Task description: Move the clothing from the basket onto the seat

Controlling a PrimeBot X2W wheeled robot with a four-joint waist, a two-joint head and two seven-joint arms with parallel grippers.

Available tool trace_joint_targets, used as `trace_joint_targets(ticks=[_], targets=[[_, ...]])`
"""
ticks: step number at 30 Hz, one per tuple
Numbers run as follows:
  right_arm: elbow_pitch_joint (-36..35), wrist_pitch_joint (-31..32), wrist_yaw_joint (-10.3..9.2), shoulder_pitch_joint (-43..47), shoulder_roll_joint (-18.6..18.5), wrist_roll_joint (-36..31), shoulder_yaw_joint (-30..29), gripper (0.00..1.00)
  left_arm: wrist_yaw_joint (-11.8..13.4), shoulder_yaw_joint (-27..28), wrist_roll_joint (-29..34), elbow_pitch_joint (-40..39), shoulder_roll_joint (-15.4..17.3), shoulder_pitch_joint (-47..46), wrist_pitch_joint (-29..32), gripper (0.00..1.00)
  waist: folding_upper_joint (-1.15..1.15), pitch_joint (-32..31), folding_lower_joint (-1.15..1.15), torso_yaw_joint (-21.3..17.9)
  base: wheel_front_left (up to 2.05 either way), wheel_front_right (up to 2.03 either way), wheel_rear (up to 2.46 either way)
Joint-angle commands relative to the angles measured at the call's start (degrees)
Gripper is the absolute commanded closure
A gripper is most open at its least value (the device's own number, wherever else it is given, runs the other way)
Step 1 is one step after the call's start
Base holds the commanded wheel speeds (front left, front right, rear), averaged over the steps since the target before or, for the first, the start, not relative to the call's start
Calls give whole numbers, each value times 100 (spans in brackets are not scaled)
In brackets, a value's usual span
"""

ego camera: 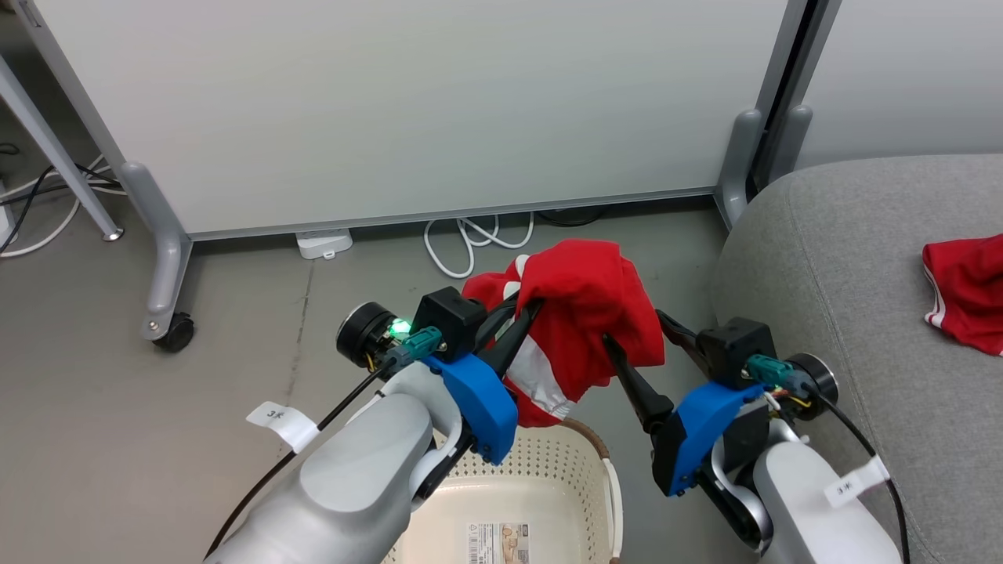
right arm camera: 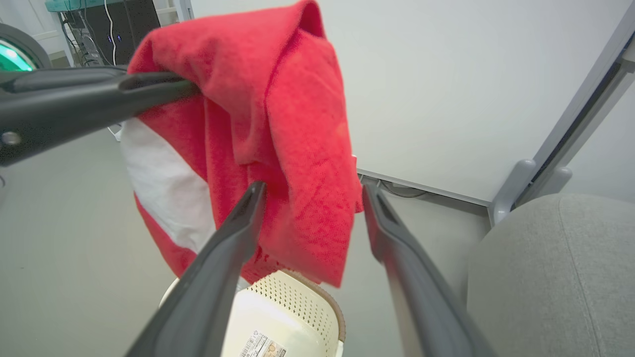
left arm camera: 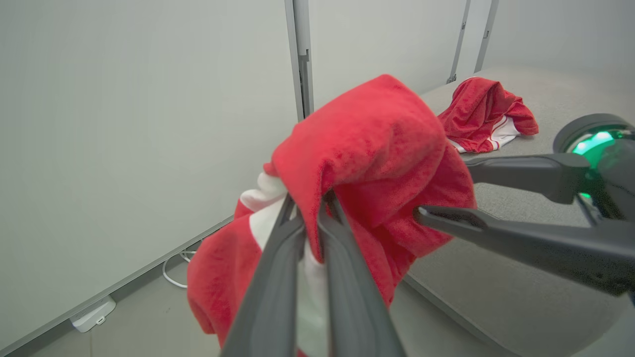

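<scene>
Grip check: left gripper (ego camera: pixel 529 309) clamped shut on a bunched fold of the red garment (ego camera: pixel 588 313), which is soft, limp and judged light, hanging at 12 o'clock over the basket (ego camera: pixel 533 462), while the right gripper (ego camera: pixel 635 327) is spread open about its free edge, holding nothing, with the seat (ego camera: pixel 846 258) at 3 o'clock.

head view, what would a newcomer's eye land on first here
The bright red garment hanging in mid-air above the cream basket, pinched by the left gripper with its jaws shut, while the right gripper stands at its side with jaws open. Next, a second red garment lying on the grey seat at the right edge.
</scene>
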Motion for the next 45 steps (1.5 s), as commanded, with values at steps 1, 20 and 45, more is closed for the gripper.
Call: trace_joint_targets(ticks=[1,20,45], targets=[[197,28,2,-213,-26,167,110,0,-2,-23,-24,-35,-7,-75,-50,100,0,10,0,18,0,0,0],[1851,-524,2,-1198,101,1352,1114,100,-2,-145,-255,-211,7,-207,-62,100,0,-104,0,84,0,0,0],[2108,-1295,2,-1339,25,1553,1505,100,243,38,-281,-441,172,195,-94,0,0,-150,0,-5,0,0,0]])
